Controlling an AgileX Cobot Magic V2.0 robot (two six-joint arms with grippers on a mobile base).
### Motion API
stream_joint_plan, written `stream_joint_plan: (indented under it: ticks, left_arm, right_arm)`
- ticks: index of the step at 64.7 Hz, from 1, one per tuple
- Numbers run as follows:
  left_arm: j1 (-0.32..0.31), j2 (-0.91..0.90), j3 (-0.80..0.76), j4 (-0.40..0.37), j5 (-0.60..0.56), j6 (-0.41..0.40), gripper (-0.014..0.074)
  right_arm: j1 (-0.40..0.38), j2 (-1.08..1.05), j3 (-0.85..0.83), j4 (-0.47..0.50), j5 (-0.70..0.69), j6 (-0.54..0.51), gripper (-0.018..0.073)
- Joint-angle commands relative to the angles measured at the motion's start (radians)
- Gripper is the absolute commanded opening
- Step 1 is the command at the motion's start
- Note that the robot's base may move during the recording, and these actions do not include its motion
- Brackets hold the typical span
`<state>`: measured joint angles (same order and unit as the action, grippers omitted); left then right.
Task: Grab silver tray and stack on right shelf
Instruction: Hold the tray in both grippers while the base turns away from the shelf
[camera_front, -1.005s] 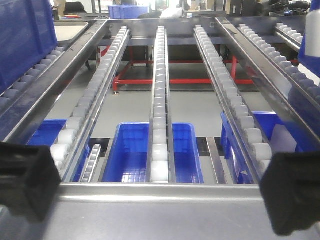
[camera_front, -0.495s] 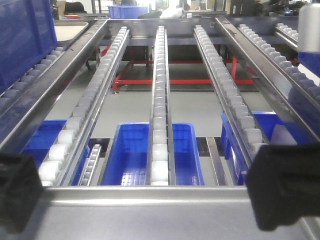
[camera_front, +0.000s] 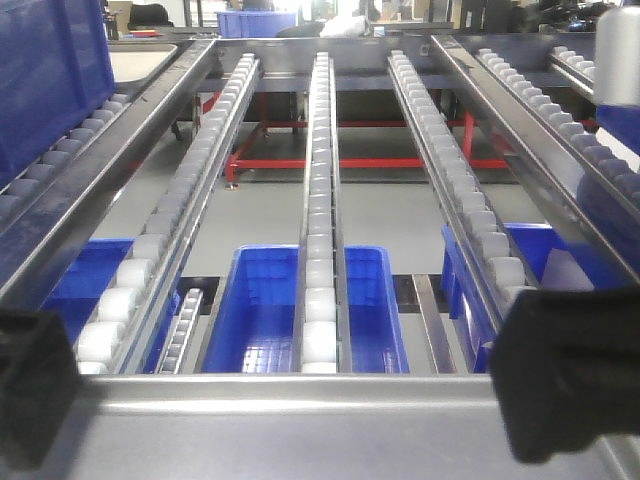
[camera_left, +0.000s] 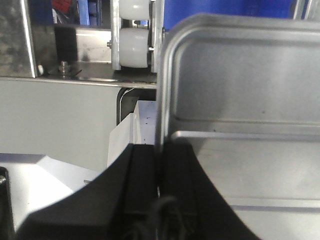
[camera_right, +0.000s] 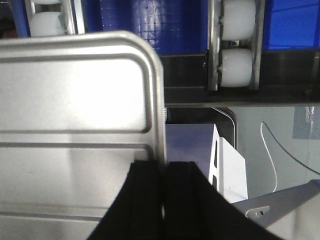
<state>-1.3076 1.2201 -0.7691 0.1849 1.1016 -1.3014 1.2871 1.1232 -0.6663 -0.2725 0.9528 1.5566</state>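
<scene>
Since a second ago, the left tool (camera_front: 35, 385) is seen lower and further out in the front view, and the right tool (camera_front: 565, 375) is seen larger and further inward. Each tool is closed on a side rim of the silver tray (camera_left: 240, 75). In the left wrist view the black fingers (camera_left: 142, 170) are pinched on the tray's left rim, and in the right wrist view the right rim is gripped in the same way. The tray is held between both tools at the near end of the right shelf (camera_front: 320, 200), its far corners showing against the white rollers (camera_right: 239, 65). Whether it touches the shelf cannot be told. Below the lanes, blue bins (camera_front: 265, 320) are seen.
</scene>
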Motion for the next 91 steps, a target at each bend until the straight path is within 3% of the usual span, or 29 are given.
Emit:
stream_joint_plan:
  ticks: [1,42,77,91]
  left_arm:
    - [-0.005,-0.024,-0.019,0.024,0.239,-0.001,-0.0100]
    - [-0.005,-0.024,-0.021,0.024,0.239,-0.001,-0.0100]
    - [-0.005,-0.024,-0.021,0.020,0.239,-0.001,-0.0100]
    - [-0.005,-0.024,-0.021,0.020,0.239,-0.001,-0.0100]
  right_arm:
    - [-0.006,-0.021,-0.022,-0.046,0.080,0.003,0.0057]
    - [-0.006,-0.021,-0.022,-0.046,0.089,0.003,0.0057]
    - [-0.006,-0.021,-0.022,-0.046,0.340,0.003,0.0057]
    - [-0.006,-0.021,-0.022,-0.046,0.367,0.003,0.0057]
